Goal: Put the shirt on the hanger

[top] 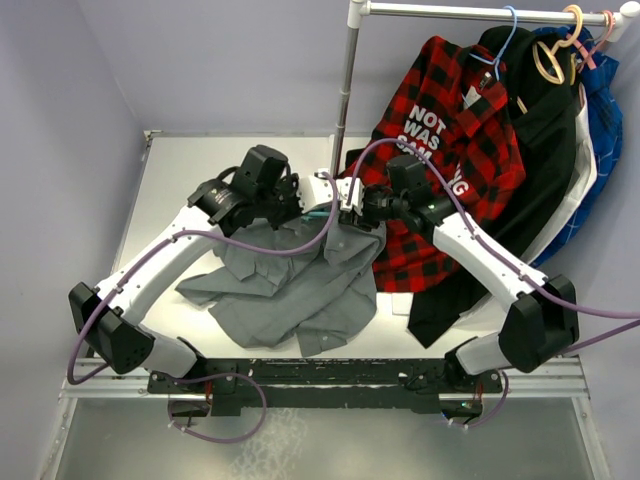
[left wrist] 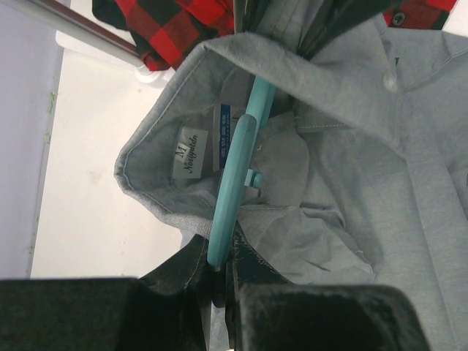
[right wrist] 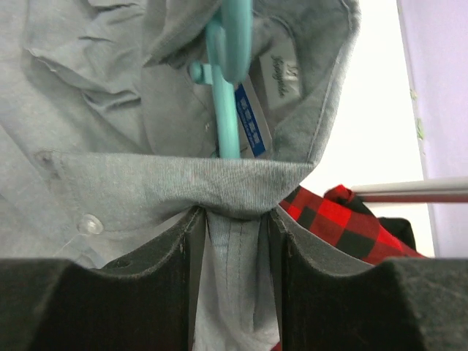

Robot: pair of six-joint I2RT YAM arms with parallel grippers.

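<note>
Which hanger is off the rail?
The teal hanger, tucked inside the collar of the grey shirt. The light-blue hanger, tan hanger and pink hanger all hook over the rail.

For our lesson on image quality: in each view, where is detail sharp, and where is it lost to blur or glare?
Top external: even, soft light, only faint shadows around the shirt. Left wrist: neck label crisp, table washed out white, left tool dark and blurred. Right wrist: shirt weave sharp, table glaring white, right tool soft and dark.
</note>
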